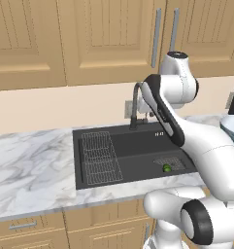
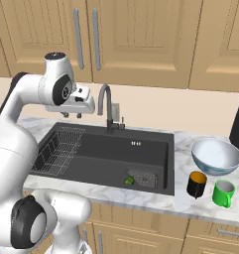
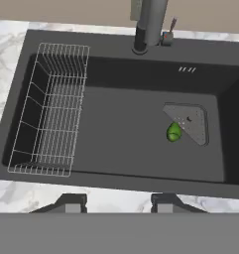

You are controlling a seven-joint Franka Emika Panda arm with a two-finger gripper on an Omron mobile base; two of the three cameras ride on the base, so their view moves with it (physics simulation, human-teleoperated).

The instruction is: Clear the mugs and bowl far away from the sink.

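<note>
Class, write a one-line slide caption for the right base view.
Gripper hovers open over the sink; bowl, black mug and green mug wait on the counter.

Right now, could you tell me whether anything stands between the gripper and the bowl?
Yes: the faucet rises just right of the gripper, which hangs over the sink. The bowl sits on the counter beyond the sink's right edge.

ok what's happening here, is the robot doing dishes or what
Nothing is being handled yet. The gripper hangs open and empty over the sink, which holds a small green item by the drain. The bowl, black mug and green mug sit untouched on the counter right of the sink.
</note>
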